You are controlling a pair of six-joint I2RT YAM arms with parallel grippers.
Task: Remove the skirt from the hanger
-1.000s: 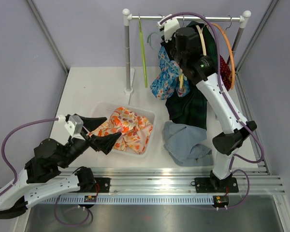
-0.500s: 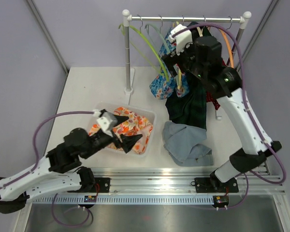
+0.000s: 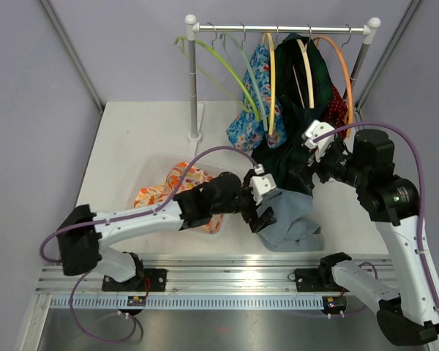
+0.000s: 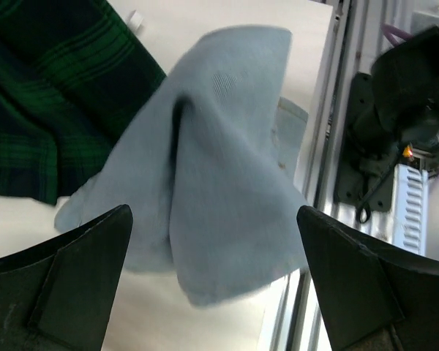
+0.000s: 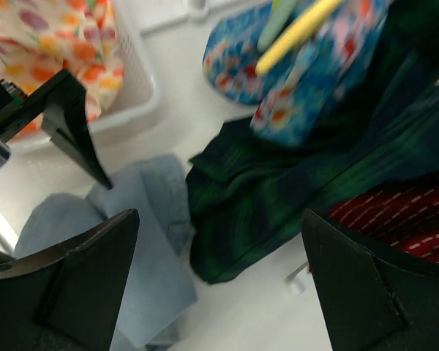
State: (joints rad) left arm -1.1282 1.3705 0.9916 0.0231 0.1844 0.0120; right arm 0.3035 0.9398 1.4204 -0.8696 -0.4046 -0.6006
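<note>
Near the middle of the table [image 3: 143, 128], the left hand [image 3: 263, 217] hangs over a crumpled light blue garment [image 3: 291, 221]. Its fingers are spread wide and hold nothing; whether they touch the cloth cannot be told. The right hand [image 3: 312, 167] is just beside it, over the foot of a dark green plaid garment [image 3: 296, 157]. Its fingers are likewise well apart and empty.

The blue floral skirt [image 3: 252, 121] is on the yellow hanger [image 3: 271, 80], which hooks over the rail [image 3: 278, 29].

Only the top view shows the rail and hooks. The left wrist view shows the blue garment's folds between the wide fingers and a metal track at the table's near edge. The right wrist view shows the skirt's lower edge, a red cloth [image 5: 395, 212] with white dashes, and one black finger of the left hand beside the basket.

By count there are two arms and five hangers: two bare greenish ones, then yellow, cream [image 3: 305, 66] and orange [image 3: 344, 69]. Three garments hang. One lies on the table. An orange floral cloth [image 3: 168, 186] is in the single basket [image 3: 152, 158].
</note>
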